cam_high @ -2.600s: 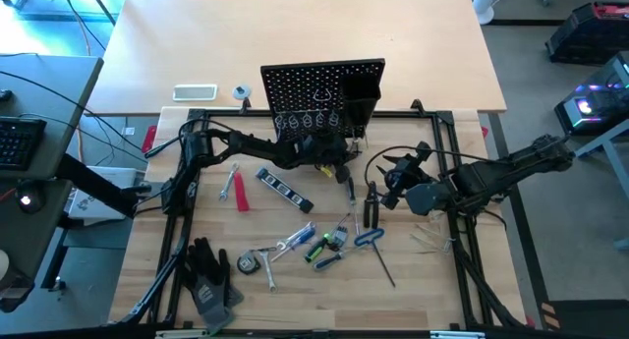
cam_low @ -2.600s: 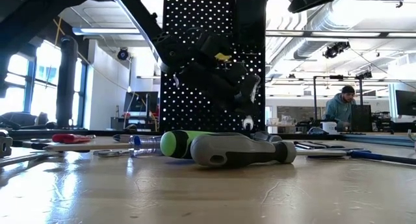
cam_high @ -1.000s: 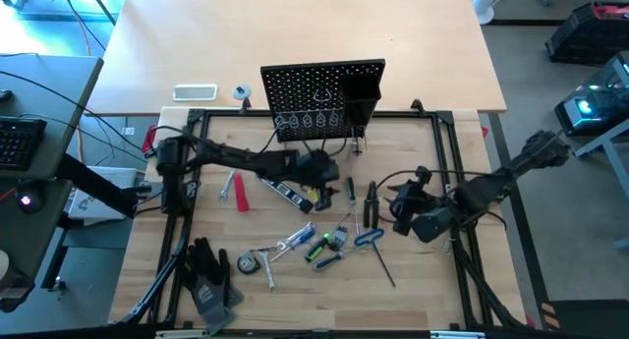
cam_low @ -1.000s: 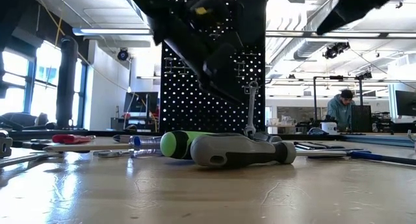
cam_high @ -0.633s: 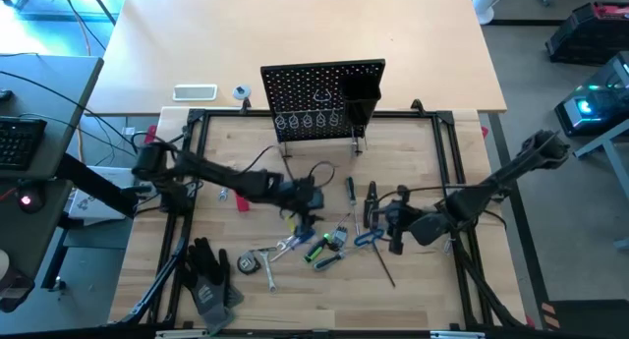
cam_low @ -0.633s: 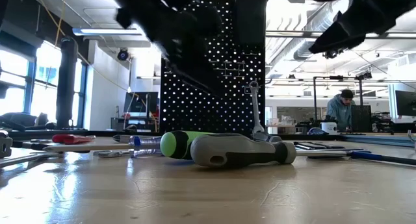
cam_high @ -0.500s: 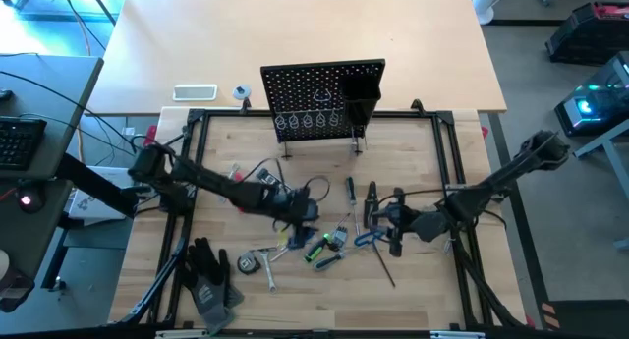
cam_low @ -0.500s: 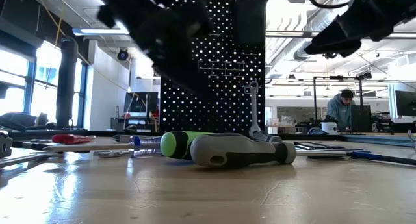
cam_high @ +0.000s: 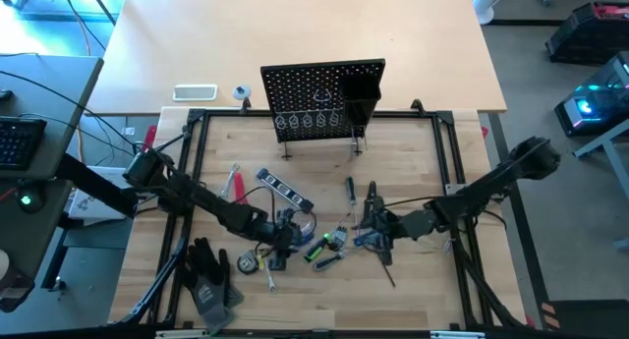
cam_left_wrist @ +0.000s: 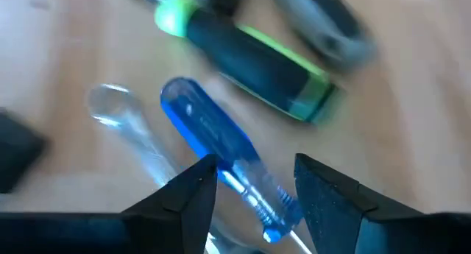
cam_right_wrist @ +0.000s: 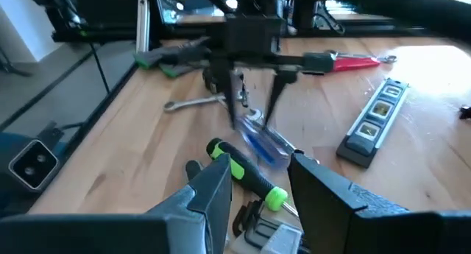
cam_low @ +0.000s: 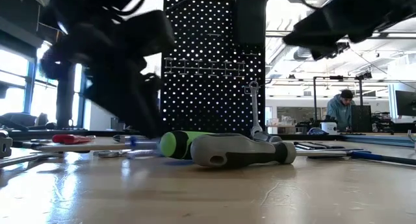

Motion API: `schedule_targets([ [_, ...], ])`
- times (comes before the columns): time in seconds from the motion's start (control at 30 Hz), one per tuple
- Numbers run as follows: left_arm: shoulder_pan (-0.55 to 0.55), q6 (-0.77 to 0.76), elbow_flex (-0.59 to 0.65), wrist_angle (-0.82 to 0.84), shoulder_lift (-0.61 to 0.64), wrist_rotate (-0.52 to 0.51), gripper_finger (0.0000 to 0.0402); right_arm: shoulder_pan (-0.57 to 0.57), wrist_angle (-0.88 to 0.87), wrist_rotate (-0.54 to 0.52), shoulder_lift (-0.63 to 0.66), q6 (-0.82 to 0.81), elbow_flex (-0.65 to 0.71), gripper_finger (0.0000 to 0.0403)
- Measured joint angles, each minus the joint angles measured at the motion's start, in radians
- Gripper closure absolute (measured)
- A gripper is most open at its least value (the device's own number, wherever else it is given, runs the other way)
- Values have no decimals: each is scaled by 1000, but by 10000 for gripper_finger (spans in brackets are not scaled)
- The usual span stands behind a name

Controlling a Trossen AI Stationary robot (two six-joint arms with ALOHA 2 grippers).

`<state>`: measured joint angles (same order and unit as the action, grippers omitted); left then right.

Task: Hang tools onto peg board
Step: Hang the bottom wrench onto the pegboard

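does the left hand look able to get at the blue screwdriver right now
Probably yes. The left hand hangs open just above the blue screwdriver, its handle lying between the fingers with nothing on top. The green screwdriver lies close beside it, but apart.

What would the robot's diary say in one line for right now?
left gripper: open, straddling blue screwdriver | right gripper: open, above green screwdriver | wrench: on peg board | stage: picking next tool

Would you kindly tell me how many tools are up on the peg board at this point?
1: a silver wrench at the peg board's lower part, below the black box bin. Part of the board is blocked in the low view, so another may be hidden.
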<state>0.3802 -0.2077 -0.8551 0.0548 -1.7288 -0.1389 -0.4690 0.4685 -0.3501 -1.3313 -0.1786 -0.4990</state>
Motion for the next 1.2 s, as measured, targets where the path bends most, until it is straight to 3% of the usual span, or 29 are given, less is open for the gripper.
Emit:
schedule_targets([
  [0.17,81,6,11,74,49,12,229,17,36,31,-80,23,-35,269],
  [0.43,227,22,11,204,210,-151,229,45,120,87,-159,41,-53,269],
  [0.57,281,-8,19,261,229,-131,229,50,135,104,-175,42,-53,269],
  [0.73,314,-24,74,91,193,-11,229,52,134,102,-182,50,-52,269],
  [1.03,300,55,86,-50,60,53,229,69,138,114,-182,46,-52,269],
  [1.2,289,73,82,-16,-2,47,229,70,138,115,-182,39,-52,269],
])
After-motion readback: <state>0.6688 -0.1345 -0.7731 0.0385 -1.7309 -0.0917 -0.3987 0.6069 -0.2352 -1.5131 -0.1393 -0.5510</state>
